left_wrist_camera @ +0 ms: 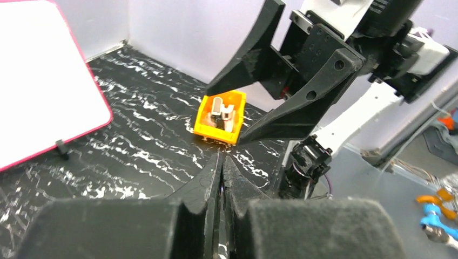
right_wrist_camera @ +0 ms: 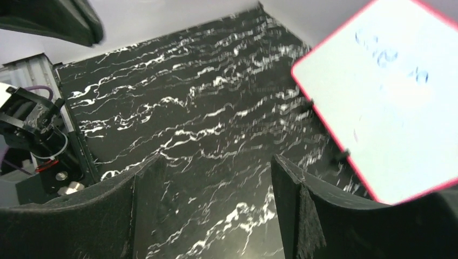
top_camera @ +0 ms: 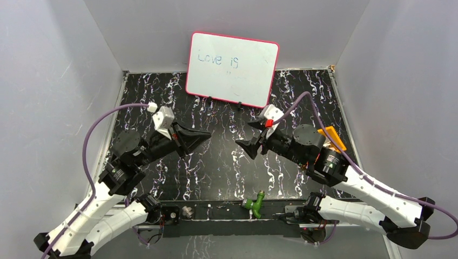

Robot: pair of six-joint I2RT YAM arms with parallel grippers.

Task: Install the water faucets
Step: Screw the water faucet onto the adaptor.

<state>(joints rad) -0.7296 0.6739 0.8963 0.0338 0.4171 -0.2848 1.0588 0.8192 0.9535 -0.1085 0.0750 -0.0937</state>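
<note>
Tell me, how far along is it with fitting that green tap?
Barely begun, it seems. Done: nothing visibly. The green tap lies untouched at the near edge of the table. In hand: nothing; the left gripper is shut and empty, the right gripper open and empty. Left: grasping and fitting the tap.

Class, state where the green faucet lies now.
In the top view, the green faucet lies at the near edge of the table, right of centre, just left of the right arm's base.
</note>
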